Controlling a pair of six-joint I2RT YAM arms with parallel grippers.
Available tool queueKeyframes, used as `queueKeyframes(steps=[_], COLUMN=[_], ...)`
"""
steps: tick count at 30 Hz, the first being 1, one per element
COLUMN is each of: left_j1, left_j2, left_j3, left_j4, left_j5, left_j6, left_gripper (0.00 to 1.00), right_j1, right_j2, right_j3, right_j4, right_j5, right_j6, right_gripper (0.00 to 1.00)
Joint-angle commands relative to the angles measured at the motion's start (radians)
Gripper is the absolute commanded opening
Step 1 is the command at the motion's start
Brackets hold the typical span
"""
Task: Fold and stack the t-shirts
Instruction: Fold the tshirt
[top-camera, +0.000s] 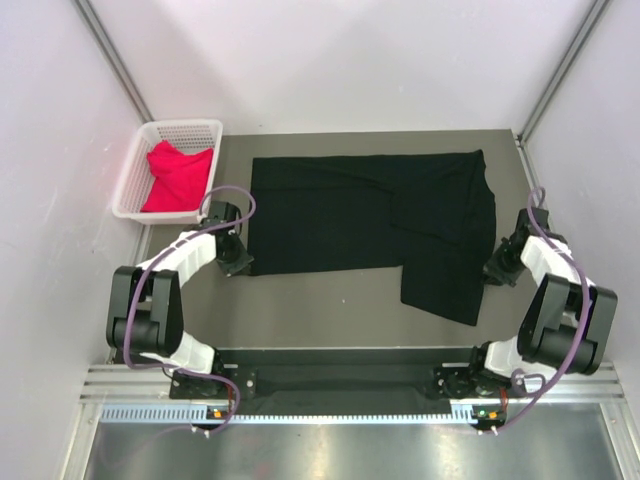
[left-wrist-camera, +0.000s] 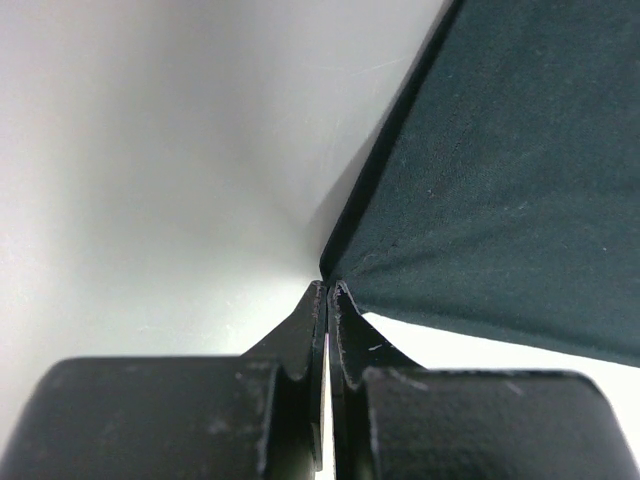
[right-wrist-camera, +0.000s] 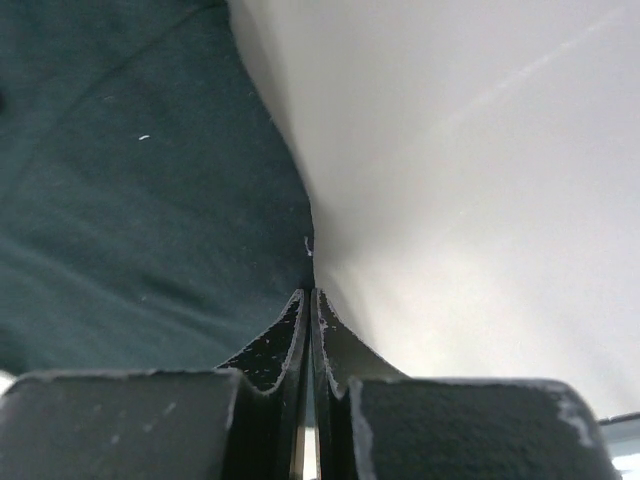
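Top external view: the hazard lies in how little cloth each arm has. The left gripper (top-camera: 236, 262) has its jaws pressed together on the near-left corner of the black t-shirt (top-camera: 370, 215). The right gripper (top-camera: 497, 268) has its jaws closed the same way on the shirt's right edge. In both wrist views only the very tips meet the fabric, and how much cloth sits between them cannot be made out. If the arms lift or pull away from each other, such a shallow hold would likely slip, and a corner would drop and spoil the fold. An uneven lift could also drag the shirt askew across the table (top-camera: 330, 305).

The black shirt lies spread across the middle of the table, wide from side to side and mostly smooth. A diagonal crease runs through it, and its right part reaches closer to the arms than its left. The red-pink t-shirt (top-camera: 178, 178) sits crumpled in the white basket (top-camera: 185, 124) at the far left, well apart and not yet folded.
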Motion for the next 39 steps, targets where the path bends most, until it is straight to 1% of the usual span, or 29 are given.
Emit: queueKeyframes(steps=[1, 4, 6, 7, 8, 10, 11, 12, 13, 15, 16, 18, 19, 20, 23, 26, 27, 28, 30, 31, 34, 39], left_j1=[0.006, 0.004, 0.006, 0.006, 0.006, 0.006, 0.006, 0.006, 0.006, 0.006, 0.006, 0.006, 0.006, 0.006, 0.006, 0.007, 0.007, 0.006, 0.006, 0.007, 0.006, 0.006], left_j2=[-0.048, -0.047, -0.037, -0.033, -0.022, -0.013, -0.005, -0.002, -0.001, 0.004, 0.006, 0.012, 0.019, 0.021, 0.029, 0.03, 0.03, 0.032, 0.033, 0.035, 0.036, 0.032], left_j3=[0.022, 0.028, 0.035, 0.039, 0.044, 0.053, 0.055, 0.056, 0.056, 0.055, 0.053, 0.055, 0.055, 0.056, 0.058, 0.065, 0.067, 0.067, 0.067, 0.068, 0.067, 0.062], left_j4=[-0.037, -0.038, -0.035, -0.032, -0.032, -0.032, -0.032, -0.032, -0.029, -0.026, -0.025, -0.023, -0.021, -0.021, -0.018, -0.023, -0.023, -0.021, -0.02, -0.021, -0.025, -0.023], left_j5=[-0.049, -0.043, -0.038, -0.035, -0.034, -0.034, -0.034, -0.032, -0.029, -0.029, -0.026, -0.024, -0.023, -0.024, -0.024, -0.02, -0.018, -0.017, -0.014, -0.014, -0.017, -0.023], left_j6=[0.016, 0.019, 0.02, 0.022, 0.023, 0.029, 0.029, 0.031, 0.032, 0.032, 0.032, 0.034, 0.034, 0.036, 0.039, 0.039, 0.037, 0.037, 0.034, 0.034, 0.036, 0.037], left_gripper=[0.0, 0.0, 0.0, 0.0, 0.0, 0.0, 0.0, 0.0, 0.0, 0.0, 0.0, 0.0, 0.0, 0.0, 0.0, 0.0, 0.0, 0.0, 0.0, 0.0, 0.0, 0.0], right_j1=[-0.017, -0.017, -0.017, -0.015, -0.015, -0.015, -0.017, -0.015, -0.014, -0.012, -0.011, -0.005, 0.0, 0.005, 0.017, 0.014, 0.011, 0.006, 0.003, 0.0, -0.001, 0.0], right_j2=[-0.084, -0.098, -0.075, -0.038, -0.02, 0.005, 0.007, 0.007, 0.007, 0.011, 0.017, 0.022, 0.03, 0.034, 0.059, 0.019, 0.008, 0.001, -0.021, -0.026, -0.03, -0.078], right_j3=[-0.006, -0.025, -0.028, -0.029, -0.031, -0.038, -0.049, -0.054, -0.055, -0.055, -0.052, -0.054, -0.055, -0.054, -0.042, -0.036, -0.026, -0.013, 0.0, 0.006, 0.011, 0.007], right_j4=[-0.011, -0.014, -0.012, -0.014, -0.014, -0.001, 0.009, 0.018, 0.032, 0.04, 0.04, 0.043, 0.048, 0.052, 0.057, 0.052, 0.039, 0.022, -0.004, -0.006, -0.02, -0.006], right_j5=[-0.012, -0.015, -0.023, -0.03, -0.041, -0.041, -0.044, -0.044, -0.043, -0.059, -0.056, -0.052, -0.044, -0.044, -0.032, 0.002, 0.025, 0.08, 0.115, 0.128, 0.085, 0.068], right_j6=[-0.018, -0.018, -0.018, -0.021, -0.023, -0.021, -0.023, -0.024, -0.029, -0.041, -0.046, -0.052, -0.052, -0.053, -0.058, -0.044, -0.037, -0.029, -0.024, -0.023, -0.029, -0.072], right_gripper=[0.0, 0.0, 0.0, 0.01, 0.03, 0.12, 0.22, 0.27, 0.36, 0.4, 0.45, 0.49, 0.54, 0.55, 0.55, 0.53, 0.49, 0.43, 0.31, 0.28, 0.27, 0.29])
